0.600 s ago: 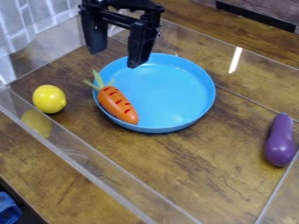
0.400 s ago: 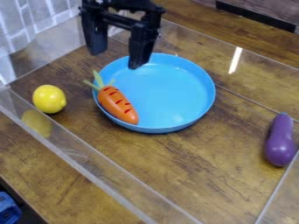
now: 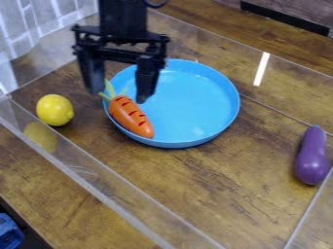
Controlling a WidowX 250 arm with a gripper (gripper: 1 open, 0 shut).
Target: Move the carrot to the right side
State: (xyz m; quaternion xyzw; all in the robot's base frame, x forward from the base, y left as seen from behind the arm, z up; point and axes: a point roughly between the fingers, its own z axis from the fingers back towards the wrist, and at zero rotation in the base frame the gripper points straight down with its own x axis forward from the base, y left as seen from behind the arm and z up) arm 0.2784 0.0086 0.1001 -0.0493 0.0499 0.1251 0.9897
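Orange target: the carrot [image 3: 130, 115] lay inside the blue plate [image 3: 208, 102], against its left rim, green top pointing up-left toward the gripper, tip pointing down-right.
Change: the gripper [image 3: 119, 80] had shifted left and dropped lower than it stood a moment before, when it hung over the plate's back edge; it now hovered just above the carrot's leafy end.
Fingers: both spread wide, nothing between them, one on each side of the carrot's top.
Carrot's place: unchanged against the earlier views, not yet lifted.
Meaning for the task: judged as the approach to a grasp; the move to the right side had not begun, and a further descent and a closing of the fingers seemed needed.
Risk: the plate's raised rim sat close under the left finger and could get in the way.
Surface: dark wood-grain tabletop [image 3: 196, 195], ringed by clear plastic walls [image 3: 78, 165] catching glare.
Other items: yellow lemon [image 3: 54, 109] left of the plate; purple eggplant [image 3: 311, 156] far right, near where the carrot might go.
Room: tiled wall at upper left; little else visible.
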